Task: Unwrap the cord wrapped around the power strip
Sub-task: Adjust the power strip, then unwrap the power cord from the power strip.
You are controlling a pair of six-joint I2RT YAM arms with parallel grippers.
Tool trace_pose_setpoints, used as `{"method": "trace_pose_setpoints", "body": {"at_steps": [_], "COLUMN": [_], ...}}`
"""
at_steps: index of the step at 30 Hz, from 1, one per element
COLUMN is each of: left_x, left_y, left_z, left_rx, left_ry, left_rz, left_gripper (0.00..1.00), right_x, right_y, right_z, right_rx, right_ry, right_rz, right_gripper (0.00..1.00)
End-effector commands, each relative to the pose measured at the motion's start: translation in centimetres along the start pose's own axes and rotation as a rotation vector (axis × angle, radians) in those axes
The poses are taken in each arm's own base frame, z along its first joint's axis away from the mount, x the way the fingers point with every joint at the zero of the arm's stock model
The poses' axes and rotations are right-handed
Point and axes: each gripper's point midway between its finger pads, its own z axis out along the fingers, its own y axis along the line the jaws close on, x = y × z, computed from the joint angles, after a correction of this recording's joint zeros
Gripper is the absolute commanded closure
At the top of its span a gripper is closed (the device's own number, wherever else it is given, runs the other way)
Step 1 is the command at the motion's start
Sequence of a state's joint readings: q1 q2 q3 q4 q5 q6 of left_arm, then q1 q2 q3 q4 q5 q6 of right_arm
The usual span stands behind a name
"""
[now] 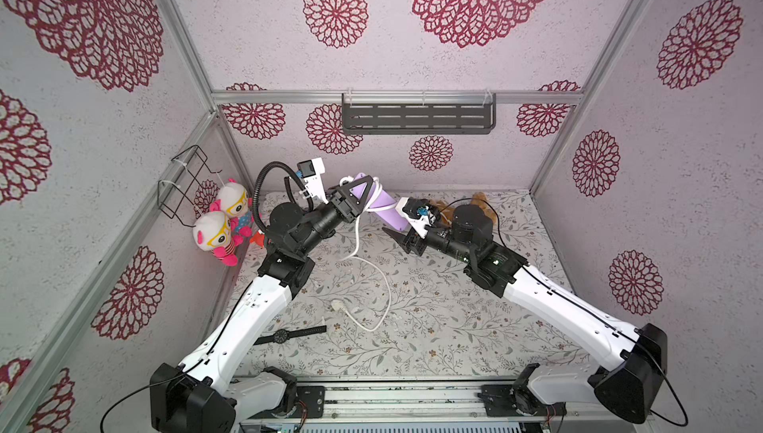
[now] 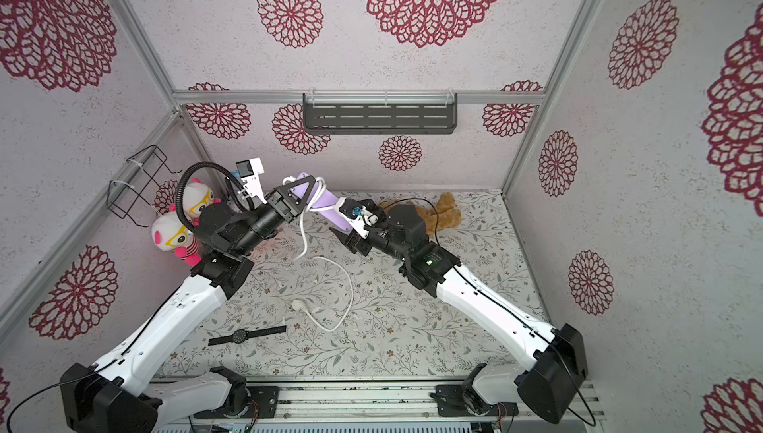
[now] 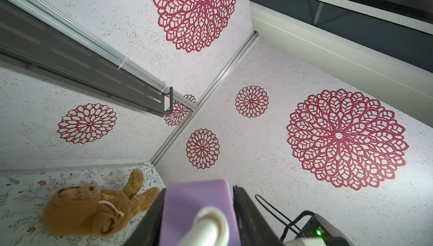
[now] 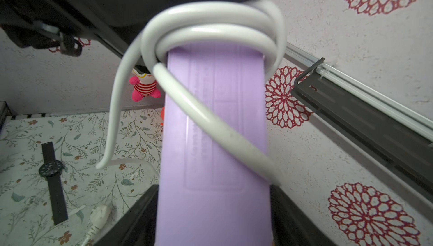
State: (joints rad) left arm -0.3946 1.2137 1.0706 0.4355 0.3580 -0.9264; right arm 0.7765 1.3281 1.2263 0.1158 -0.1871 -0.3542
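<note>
My left gripper [image 1: 363,189] clamps the light, rigid power strip [image 1: 386,208], right gripper [image 4: 213,193] brackets it, hold unclear; I'd pinch the springy cord [image 4: 210,25] loop.

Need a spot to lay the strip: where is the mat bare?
Bare: floral mat between the white cord's loop and the right arm; also right of the black wristwatch. Crowded: far edge, by the brown plush bear.

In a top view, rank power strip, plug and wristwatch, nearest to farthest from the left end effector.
1. The power strip, clamped in the left end effector itself.
2. The plug, lying in the middle of the table.
3. The wristwatch, nearer the front edge, beside the left arm.
</note>
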Motion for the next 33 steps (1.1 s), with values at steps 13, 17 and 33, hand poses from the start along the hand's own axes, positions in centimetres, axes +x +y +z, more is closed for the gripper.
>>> {"method": "trace_pose_setpoints", "body": {"at_steps": [13,17,33], "left_x": [-0.4,-0.1,8.9], "left_y": [-1.1,0.4,8.5], "left_z": [0.4,0.2,-4.9], "left_rx": [0.069,0.019,-0.375], "left_ry": [-0.027,-0.046,0.301], "left_rz": [-0.027,-0.037,0.299], "left_gripper": [1.00,0.45,0.02], "right_x": [-1.3,-0.5,3.8], "right_y": [-1.4,-2.2,-3.5], "right_z": [0.0,-0.1,-1.2], "right_rx": [0.072,0.106,0.148], "right_ry": [-0.046,-0.038,0.069], "right_rz": [0.026,0.065,0.150], "right_gripper": [0.76,1.00,1.00]}}
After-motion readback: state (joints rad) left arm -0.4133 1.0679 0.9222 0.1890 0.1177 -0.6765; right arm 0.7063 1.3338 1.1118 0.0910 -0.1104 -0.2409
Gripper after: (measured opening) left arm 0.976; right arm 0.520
